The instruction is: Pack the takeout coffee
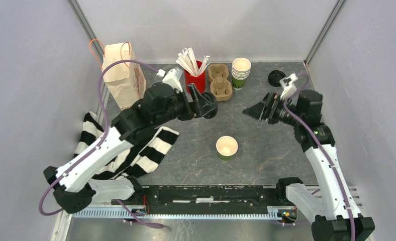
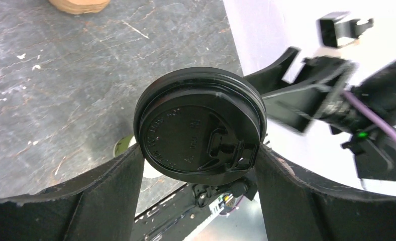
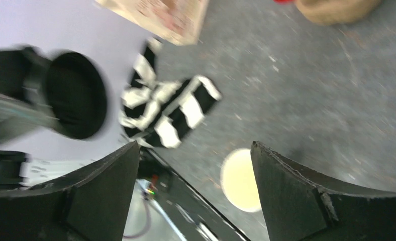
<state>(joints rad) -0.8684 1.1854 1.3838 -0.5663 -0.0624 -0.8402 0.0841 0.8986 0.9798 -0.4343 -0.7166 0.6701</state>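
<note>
So the left gripper (image 1: pixel 208 106) is clamped on a black lid (image 2: pixel 201 130), wide grip, one finger (image 2: pixel 113 196) pressed against each side of the rim. The lid is held on edge up in the air, with its top face toward the left wrist cam. The right gripper (image 1: pixel 251 111) is spread wide with nothing in it, and it hangs facing the left one across a small gap. In the right wrist view (image 3: pixel 195 148) you see the green cup's top and table between its fingers, though that shot is pretty blurry. The green cup (image 1: pixel 226 148) is the coffee cup here. It sits upright with no lid on, about mid-table and a bit toward 6 o'clock, below and between the two grippers and touching neither. For room, bare table (image 1: pixel 266 150) shows all round the cup, most of it toward 3 o'clock. A striped cloth (image 1: pixel 151 150) lies at 8 o'clock under the left arm, well apart from the cup. The back edge is crowded: paper bag (image 1: pixel 123 75) at 10, red holder of straws (image 1: pixel 195 75) at 12, cardboard carrier (image 1: pixel 219 82) just beside it, stack of cups (image 1: pixel 240 73) at 1, second black lid (image 1: pixel 276 78) at 2 near the right wall.
</note>
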